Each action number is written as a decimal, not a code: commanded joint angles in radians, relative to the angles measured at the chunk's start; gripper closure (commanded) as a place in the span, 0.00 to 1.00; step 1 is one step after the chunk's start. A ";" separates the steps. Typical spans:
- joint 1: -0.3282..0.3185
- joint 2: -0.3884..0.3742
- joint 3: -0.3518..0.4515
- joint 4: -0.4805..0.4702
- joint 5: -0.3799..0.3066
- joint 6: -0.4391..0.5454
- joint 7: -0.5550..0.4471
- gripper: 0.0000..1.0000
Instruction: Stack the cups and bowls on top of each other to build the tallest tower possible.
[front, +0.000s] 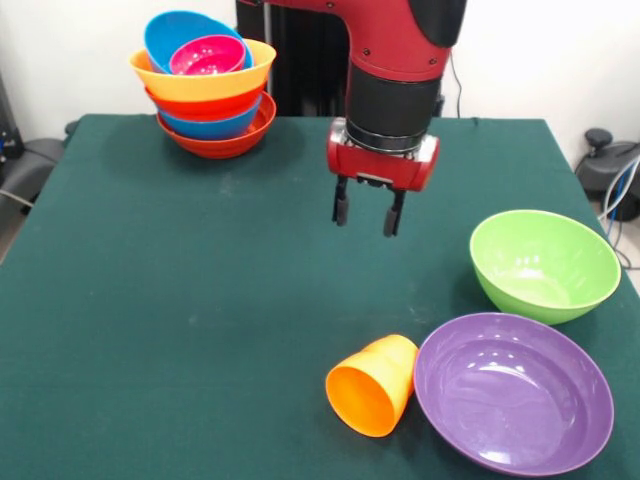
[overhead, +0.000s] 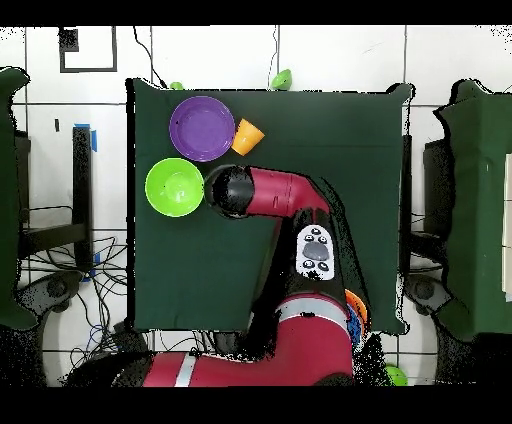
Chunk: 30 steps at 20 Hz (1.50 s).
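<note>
The tower (front: 208, 95) stands at the far left corner: a red-orange bowl at its base, blue, red-orange and a wide orange bowl above, with a blue bowl (front: 185, 32) and a small magenta bowl (front: 207, 55) nested on top. In the overhead view only its orange and blue edges peek from under the arm. The orange cup (front: 373, 385) (overhead: 247, 136) lies on its side near the front, touching the purple bowl (front: 513, 391) (overhead: 202, 128). A green bowl (front: 544, 264) (overhead: 175, 187) sits behind it. My gripper (front: 368, 214) hangs open and empty above the table's middle, behind the cup.
The dark green table (front: 180, 330) (overhead: 340, 150) carries everything. In the overhead view the arm (overhead: 272, 193) covers the gripper and reaches across the table's middle. Chairs and cables stand off the table's sides.
</note>
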<state>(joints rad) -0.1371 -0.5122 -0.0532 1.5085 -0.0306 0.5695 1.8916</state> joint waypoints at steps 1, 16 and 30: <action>-0.018 0.012 0.186 -0.126 -0.117 0.211 -0.288 0.00; 0.098 0.058 0.197 -0.284 -0.144 0.372 -0.050 0.00; 0.194 0.155 0.087 -0.325 -0.070 0.329 0.198 0.00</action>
<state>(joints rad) 0.0655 -0.4355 0.0307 1.1633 -0.1107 0.8900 1.8920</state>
